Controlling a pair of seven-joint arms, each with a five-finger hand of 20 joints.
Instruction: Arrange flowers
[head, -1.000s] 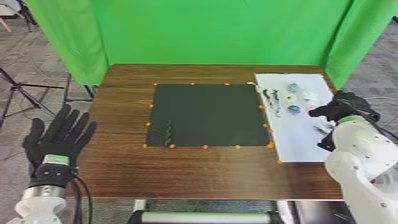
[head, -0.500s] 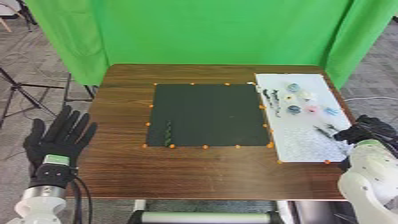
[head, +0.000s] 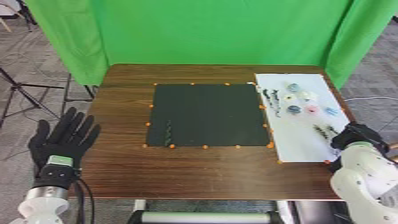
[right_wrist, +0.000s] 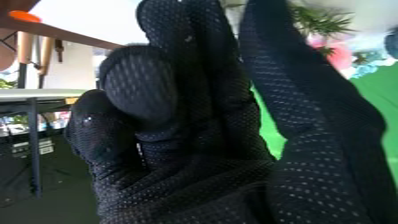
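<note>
Likely picking: the right hand (head: 359, 135), fingers closing, is around four o'clock of the sheet (head: 297, 144), beside sprigs (head: 321, 131); next, pinch one. A stem (head: 168, 134) lies between seven and eight o'clock on the mat (head: 210, 109).

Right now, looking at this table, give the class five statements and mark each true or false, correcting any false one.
1. The green sprig lies on the black mat. True.
2. The white sheet is left of the black mat. False: it is right of it.
3. The pink flower lies on the white sheet. True.
4. The left hand has curled fingers. False: they are straight.
5. The right hand is beyond the black mat's left edge. False: it is at the right.
</note>
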